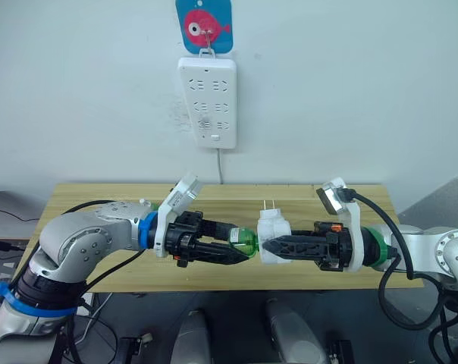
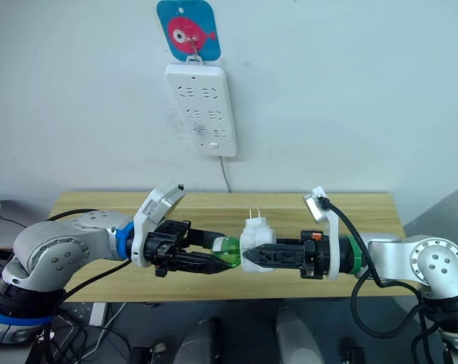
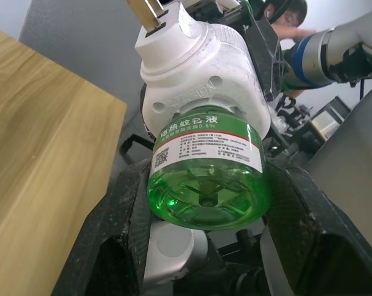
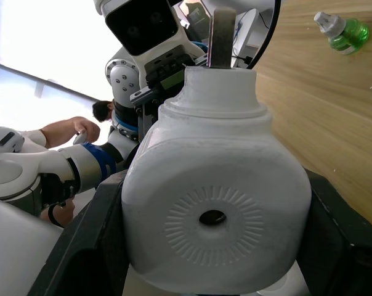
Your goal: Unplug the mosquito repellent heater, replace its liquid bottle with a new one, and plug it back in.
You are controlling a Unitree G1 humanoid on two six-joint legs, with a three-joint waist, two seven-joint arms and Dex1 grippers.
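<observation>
- The left claw (image 1: 240,250) is clenched on the liquid bottle (image 1: 245,243), a small translucent green bottle, just below the centre of the left eye frame and above the front edge of the bench (image 1: 100,199).
- In the left wrist view the black fingers (image 3: 127,228) press either side of that bottle (image 3: 209,179), whose white label carries printed text and a code square.
- The bottle's neck end sits in the body of the mosquito repellent heater (image 1: 274,235), so the two things are joined and touching.
- The right claw (image 1: 268,245) grips the heater from the opposite side; in the right wrist view its dark fingers (image 4: 87,246) flank the white rounded shell (image 4: 217,203), which shows a ribbed round face with a small central hole.
- The heater's two metal prongs (image 1: 268,205) point upward, toward the top of the frame.
- The new one (image 4: 343,29), a second green bottle with a whitish cap, lies on the wood in the upper right corner of the right wrist frame, well apart from the heater.
- A white power strip (image 1: 208,101) hangs on the wall in the upper middle of the left eye frame, under a blue hook plate with a pink fish (image 1: 205,26).
- A person's arm (image 4: 69,131) shows at mid-left of the right wrist frame.
</observation>
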